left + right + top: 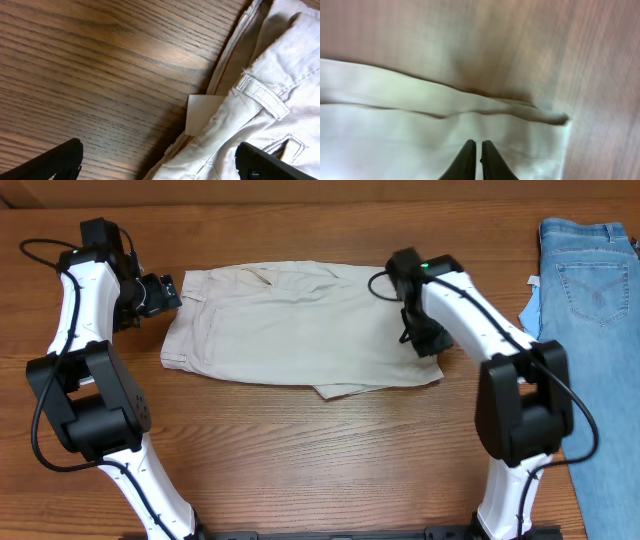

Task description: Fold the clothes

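Note:
The beige trousers [290,325] lie folded flat across the middle of the table, waistband to the left. My left gripper [165,292] is open at the waistband's left edge. In the left wrist view its jaws [160,167] straddle the waistband edge [235,125], with a belt loop [262,96] and a label [200,112] showing. My right gripper [425,340] hovers over the right end of the trousers. In the right wrist view its fingers [478,148] are shut together above the cloth [395,130], near the folded hem [540,115], with nothing visibly pinched.
Light-blue denim jeans [592,290] lie along the table's right edge. Bare wood table [330,460] shows in front of the trousers and to the left of the waistband [90,75].

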Motion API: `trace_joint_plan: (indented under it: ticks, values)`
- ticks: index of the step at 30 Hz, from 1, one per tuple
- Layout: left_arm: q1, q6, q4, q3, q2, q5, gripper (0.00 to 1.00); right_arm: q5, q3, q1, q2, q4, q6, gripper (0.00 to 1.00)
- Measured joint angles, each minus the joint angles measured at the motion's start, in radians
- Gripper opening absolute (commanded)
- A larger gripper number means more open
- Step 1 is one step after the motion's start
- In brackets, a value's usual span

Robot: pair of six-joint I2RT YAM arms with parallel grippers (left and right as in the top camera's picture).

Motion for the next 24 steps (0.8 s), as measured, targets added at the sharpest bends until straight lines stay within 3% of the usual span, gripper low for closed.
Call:
trace_joint_plan:
  ticks: [2, 3, 6, 13, 17, 24]
  values:
    - [0.0, 0.0, -0.001, 0.0, 0.0, 0.0, 1.0, 0.018, 0.0, -0.014, -0.027, 0.05, -0.077, 0.75]
    - [0.0, 0.0, -0.005, 0.0, 0.0, 0.002, 1.0, 0.023, 0.0, -0.021, -0.033, 0.08, -0.13, 0.86]
    - [0.0, 0.017, -0.015, 0.0, 0.0, 0.048, 1.0, 0.016, 0.0, -0.05, -0.039, 0.166, -0.322, 1.0]
    - [-0.002, 0.171, -0.003, 0.0, 0.0, 0.281, 1.0, -0.057, 0.0, -0.106, -0.039, 0.238, -0.642, 1.0]
    - [-0.002, 0.231, -0.002, 0.0, 0.0, 0.333, 0.99, -0.073, 0.0, -0.121, -0.039, 0.239, -0.7, 1.0]
    - [-0.002, 0.285, 0.069, 0.0, 0.0, 0.334, 0.86, -0.088, 0.0, -0.122, -0.039, 0.238, -0.73, 0.96]
